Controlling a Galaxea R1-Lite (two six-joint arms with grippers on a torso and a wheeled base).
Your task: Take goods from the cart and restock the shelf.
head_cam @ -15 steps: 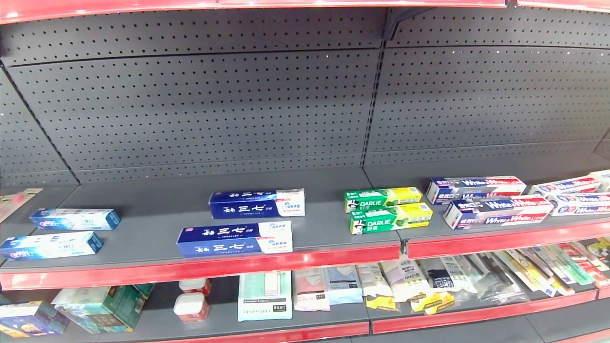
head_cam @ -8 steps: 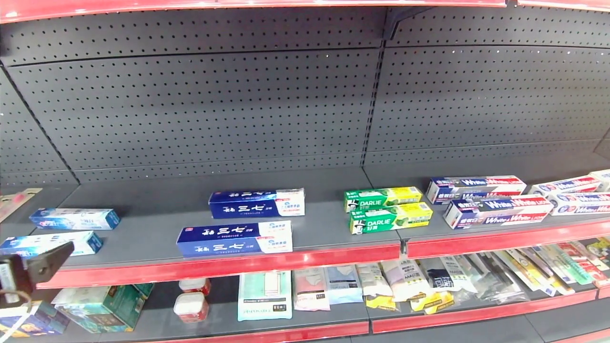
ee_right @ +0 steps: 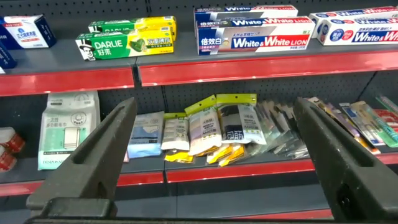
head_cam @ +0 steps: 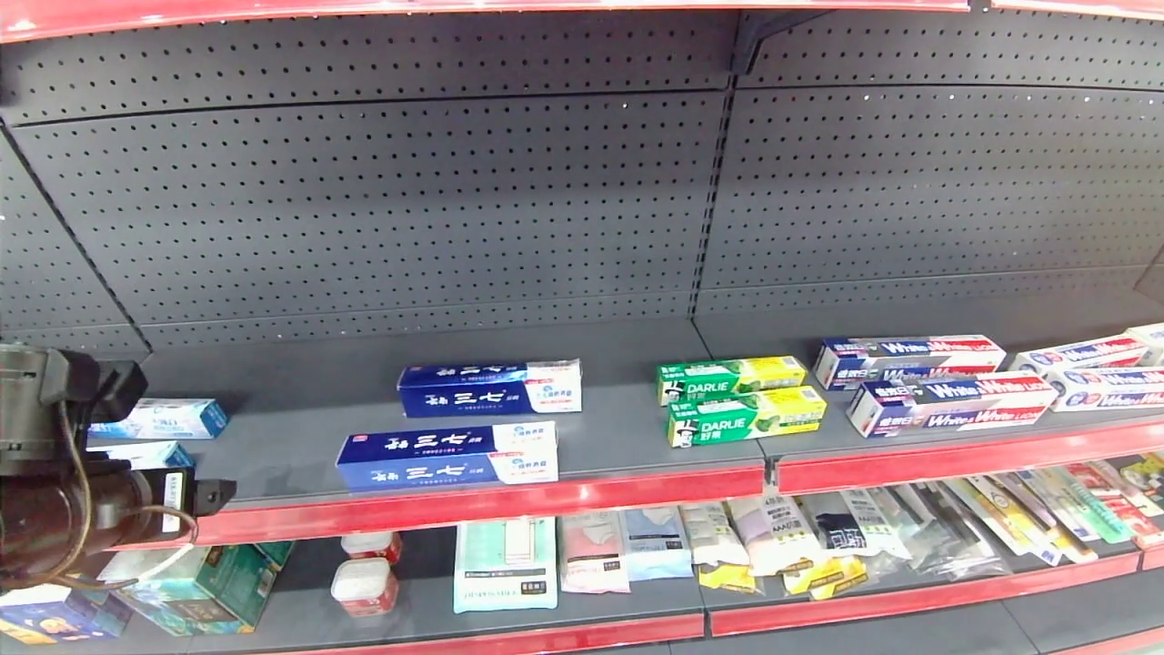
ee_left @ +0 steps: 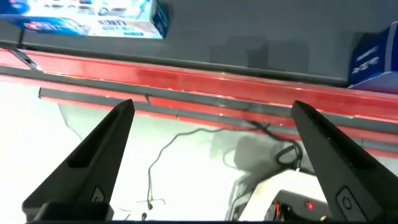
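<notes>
A grey pegboard shelf point(head_cam: 300, 400) spans the frame's middle, with toothpaste boxes point(head_cam: 447, 455) along it. The left gripper point(ee_left: 211, 109) and right gripper point(ee_right: 214, 102) both hold their fingers spread and empty. Likely between placements; next comes fetching goods from the cart.

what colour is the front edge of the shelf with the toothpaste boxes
Red. The front edge shows best in the head view.
</notes>
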